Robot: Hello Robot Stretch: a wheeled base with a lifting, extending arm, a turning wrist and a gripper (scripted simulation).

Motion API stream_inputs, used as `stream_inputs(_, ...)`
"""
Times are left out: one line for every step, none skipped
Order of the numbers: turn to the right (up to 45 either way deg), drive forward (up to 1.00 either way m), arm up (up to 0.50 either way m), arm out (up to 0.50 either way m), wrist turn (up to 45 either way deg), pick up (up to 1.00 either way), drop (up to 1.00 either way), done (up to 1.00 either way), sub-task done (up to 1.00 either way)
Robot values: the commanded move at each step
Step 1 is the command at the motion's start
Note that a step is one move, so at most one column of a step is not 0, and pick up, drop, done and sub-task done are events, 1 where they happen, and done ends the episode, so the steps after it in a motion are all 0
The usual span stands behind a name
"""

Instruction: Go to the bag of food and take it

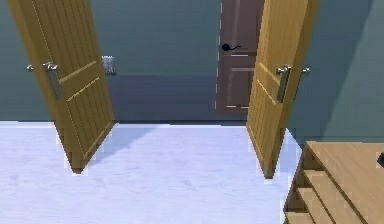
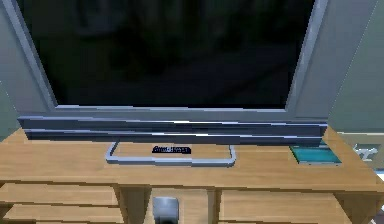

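Search step, by the look of it: whereabouts of the bag of food cannot tell. Tool state: cannot tell. Arm side view: television (image 2: 170, 50) on wooden worktop (image 2: 60, 160), teal box (image 2: 318, 155) just right of television's stand. Forward view adds open wooden door (image 1: 75, 85), dark door (image 1: 237, 60) beyond. Next: drive, turn, scan further.

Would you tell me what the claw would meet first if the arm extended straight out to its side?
Most likely the wooden stand, or, if the arm rides above its top, the television standing on it. Depth and arm height are unclear, so this is a guess.
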Motion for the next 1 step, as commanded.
stream_inputs(0.0,0.00,0.00,0.44,0.0,0.00,0.00,0.00,0.00)
